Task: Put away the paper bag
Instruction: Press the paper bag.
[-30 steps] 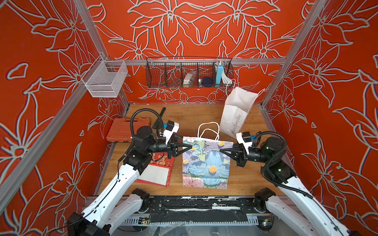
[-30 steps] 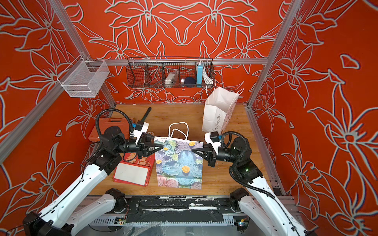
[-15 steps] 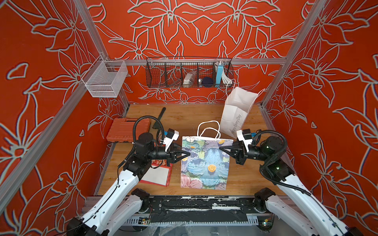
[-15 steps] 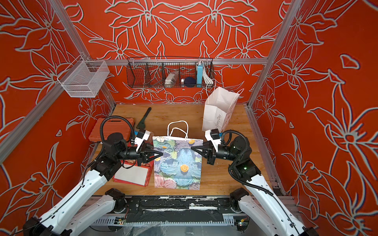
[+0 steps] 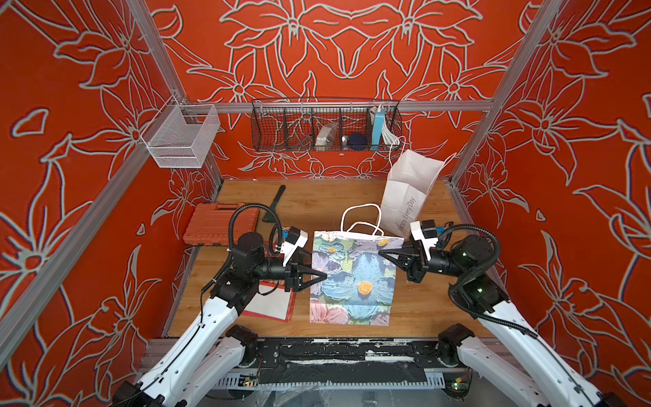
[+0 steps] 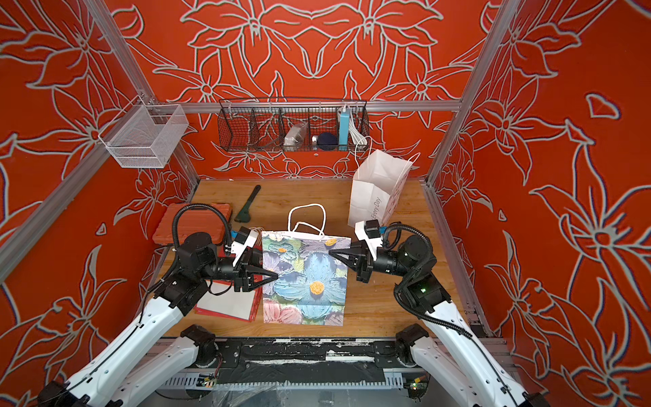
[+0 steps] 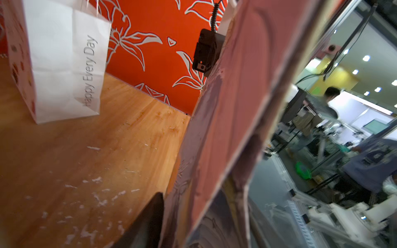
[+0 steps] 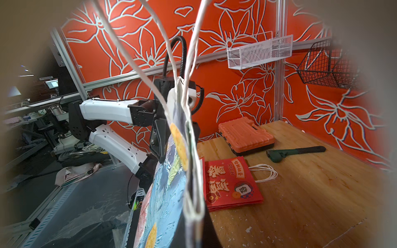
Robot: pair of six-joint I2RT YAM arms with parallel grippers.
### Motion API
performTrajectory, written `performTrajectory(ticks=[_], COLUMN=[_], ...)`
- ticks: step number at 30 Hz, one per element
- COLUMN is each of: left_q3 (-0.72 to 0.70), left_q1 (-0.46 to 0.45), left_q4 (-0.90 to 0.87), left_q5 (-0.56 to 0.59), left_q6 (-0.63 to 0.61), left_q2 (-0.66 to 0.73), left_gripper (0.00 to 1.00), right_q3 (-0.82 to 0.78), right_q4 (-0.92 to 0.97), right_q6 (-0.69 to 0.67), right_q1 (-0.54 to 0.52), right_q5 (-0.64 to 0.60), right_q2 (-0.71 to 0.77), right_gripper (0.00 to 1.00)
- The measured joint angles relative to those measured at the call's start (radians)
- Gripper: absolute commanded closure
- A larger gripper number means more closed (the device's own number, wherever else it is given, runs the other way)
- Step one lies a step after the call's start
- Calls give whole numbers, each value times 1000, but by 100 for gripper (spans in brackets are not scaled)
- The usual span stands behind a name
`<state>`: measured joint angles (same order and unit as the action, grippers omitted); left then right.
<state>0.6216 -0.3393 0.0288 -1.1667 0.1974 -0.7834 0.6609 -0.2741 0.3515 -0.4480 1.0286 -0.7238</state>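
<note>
Holding the floral paper bag (image 5: 352, 282) upright over the wooden table (image 5: 317, 204) — right gripper (image 5: 383, 251) pinched tight on its top corner, left gripper (image 5: 324, 275) at its left edge, grip there impossible to tell.

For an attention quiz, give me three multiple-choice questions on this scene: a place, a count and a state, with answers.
1. Where is the green wrench? A hung on the wall; B on the table beside the orange case; C held by an arm.
2. Paper bags in view? A one; B two; C three.
3. The right jaws are: A open; B shut on the flower bag's edge; C shut on the wrench.
Answers: 1 B, it lies by the case. 2 C: flower bag, white bag, red bag. 3 B, they pinch its edge near the handles.
</note>
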Motion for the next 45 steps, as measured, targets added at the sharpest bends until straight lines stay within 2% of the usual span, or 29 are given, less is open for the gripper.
performTrajectory(ticks=[3,4,6,7,8,9,10,12,14,15,17,19,21,24,27,28,29,30,31,33,37,39,40,42,44,45], left_q3=[-7,-8,-10,-10,-10,-10,-10,-10,-10,-13,-21,-32,-39,-42,-40,-40,-40,-40,-40,-40,-40,-40,-40,-32,-13,-3], left_q1=[0,0,0,0,0,0,0,0,0,0,0,0,0,0,0,-1,-1,-1,-1,-1,-1,-1,-1,-1,-1,-1], left_q4=[-4,-8,-9,-9,-10,-9,-12,-18,-28,-34,-48,-63,-79,-101,-118,-122,-126,-127,-130,-133,-100,-77,-63,-47,-34,-29], left_q5=[-21,-24,-33,-35,-36,-37,-38,-40,-43,-45,-50,-52,-56,-63,-64,-64,-63,-63,-62,-61,-49,-39,-35,-27,-22,-20], left_q6=[0,3,5,5,5,3,3,3,4,2,-3,-14,-22,-42,-46,-48,-48,-51,-52,-50,-14,5,15,34,43,45], left_q2=[3,6,13,15,16,17,17,16,11,7,2,1,6,25,42,46,48,50,51,50,26,2,-13,-37,-62,-70], left_gripper=[93,98,100,96,77,53,42,30,28,30,41,57,77,100,100,91,65,47,39,32,31,37,45,67,96,100], right_q3=[0,0,0,0,0,0,0,5,13,17,23,28,29,29,29,29,30,30,30,32,34,34,34,34,34,34], right_q4=[-3,-3,-3,-4,-4,-4,-7,-10,-13,-16,-20,-23,-24,-25,-23,-22,-20,-18,-17,-13,-8,-4,-2,2,6,7], right_q6=[1,1,1,1,2,2,2,3,3,3,3,3,2,2,2,1,0,-2,-3,-5,-5,-6,-6,-10,-16,-21], right_q1=[0,0,0,0,0,0,0,0,0,0,0,0,0,0,-1,-2,-2,-2,-2,-2,-3,-10,-13,-23,-31,-34], right_q5=[-9,-10,-11,-12,-11,-12,-15,-18,-19,-20,-26,-33,-35,-42,-44,-44,-43,-43,-43,-42,-32,-32,-32,-33,-33,-34], right_q2=[-2,-2,-3,-3,-3,-3,-2,-3,-3,-2,-2,-3,-3,-7,-9,-9,-9,-8,-7,-7,-18,-26,-31,-42,-50,-51], right_gripper=[100,100,100,100,100,100,100,100,100,100,100,100,100,100,100,100,100,100,100,100,100,100,100,100,100,100])
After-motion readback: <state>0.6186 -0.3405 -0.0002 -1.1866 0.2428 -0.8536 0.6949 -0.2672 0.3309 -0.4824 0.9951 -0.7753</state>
